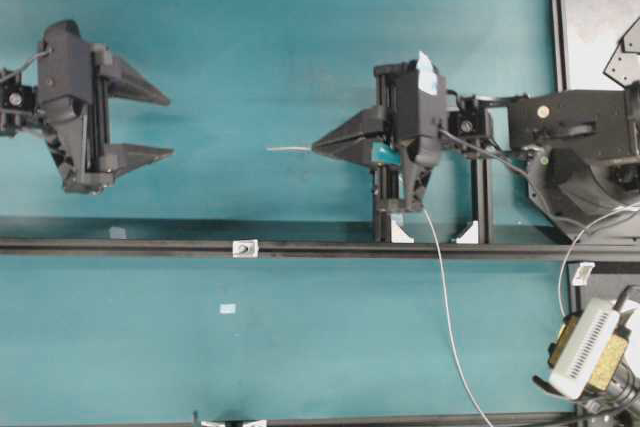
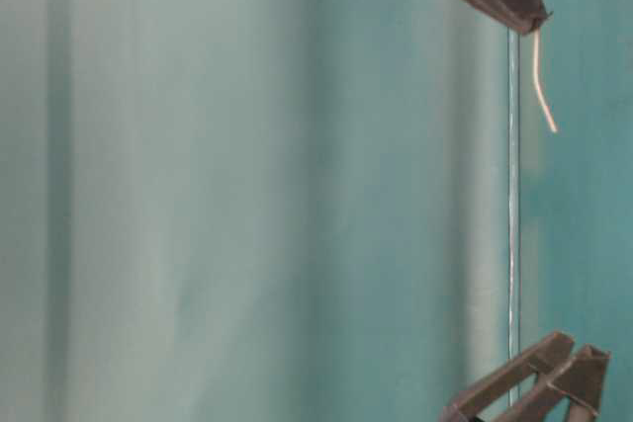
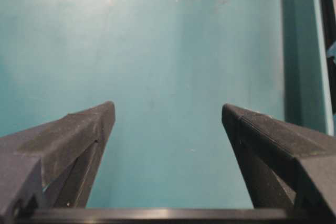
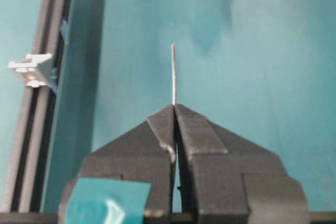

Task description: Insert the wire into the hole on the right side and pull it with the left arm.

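While pinched in the right hand [image 1: 318, 146], black with a teal tape patch, fingers pressed together on it, the very thin pale grey-white wire [image 1: 288, 149] pokes a short way out past the fingertips toward the middle of the teal worktop [image 1: 250, 47]. Trailing behind that hand, curving down across the black rail [image 1: 150, 245] toward the near edge. Seen from the right wrist view as a straight pale tip [image 4: 174, 74] ahead of closed fingers, hanging in the air over bare teal.

Still to be threaded: the small hole in the tiny white-silver square block [image 1: 245, 248], sitting on the black rail, well apart from the wire tip and nearer the camera side. No contact between tip and block in any view; in the right wrist view, the block [image 4: 32, 70] off to the left of the tip.

Left hand [image 1: 165, 125], plain black with two long pointed fingers, spread wide and holding nothing, hovering well apart from the wire and the block.

Judging by this: grasp done, insertion not yet begun, pull not yet begun. Next, likely, aligning the tip with the hole from the right side.
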Controlling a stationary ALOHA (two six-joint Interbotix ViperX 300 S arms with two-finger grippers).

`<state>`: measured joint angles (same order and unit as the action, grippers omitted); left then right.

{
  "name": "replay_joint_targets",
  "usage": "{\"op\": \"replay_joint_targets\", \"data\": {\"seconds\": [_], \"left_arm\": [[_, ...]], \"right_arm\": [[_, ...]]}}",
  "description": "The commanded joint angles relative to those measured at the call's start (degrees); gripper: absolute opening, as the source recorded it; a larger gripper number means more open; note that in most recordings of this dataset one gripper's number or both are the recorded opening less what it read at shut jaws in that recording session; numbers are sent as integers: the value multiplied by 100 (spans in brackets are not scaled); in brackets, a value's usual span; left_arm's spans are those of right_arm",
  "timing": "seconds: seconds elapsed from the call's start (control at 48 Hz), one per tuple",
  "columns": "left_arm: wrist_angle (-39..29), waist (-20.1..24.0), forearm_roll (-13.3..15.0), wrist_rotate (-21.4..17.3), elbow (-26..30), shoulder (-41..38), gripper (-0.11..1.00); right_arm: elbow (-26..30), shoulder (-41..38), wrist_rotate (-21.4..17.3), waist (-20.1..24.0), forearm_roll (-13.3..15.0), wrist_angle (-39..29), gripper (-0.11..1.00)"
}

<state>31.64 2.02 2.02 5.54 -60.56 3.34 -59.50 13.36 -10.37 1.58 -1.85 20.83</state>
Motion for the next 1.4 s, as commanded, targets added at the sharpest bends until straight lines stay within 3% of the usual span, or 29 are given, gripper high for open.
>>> {"op": "replay_joint_targets", "data": {"seconds": [0.0,0.438,0.605,0.959,1.23,1.376], "left_arm": [[290,-97,18,53,-9,-9,64],[1072,-589,35,123,-18,-299,64],[1468,-721,53,123,0,-492,64],[2303,-1046,114,176,123,-1204,64],[2399,-1213,114,527,316,-1521,64],[2408,-1327,114,536,448,-1617,64]], "right_arm": [[-44,105,-9,132,-79,316,2],[-457,-70,26,738,-633,1292,2],[-536,-316,158,967,-1090,1644,2],[-422,-782,861,1775,-2136,2355,2],[-290,-1301,1371,2373,-3085,2918,2],[-149,-1608,1521,2584,-3331,3059,2]]}}
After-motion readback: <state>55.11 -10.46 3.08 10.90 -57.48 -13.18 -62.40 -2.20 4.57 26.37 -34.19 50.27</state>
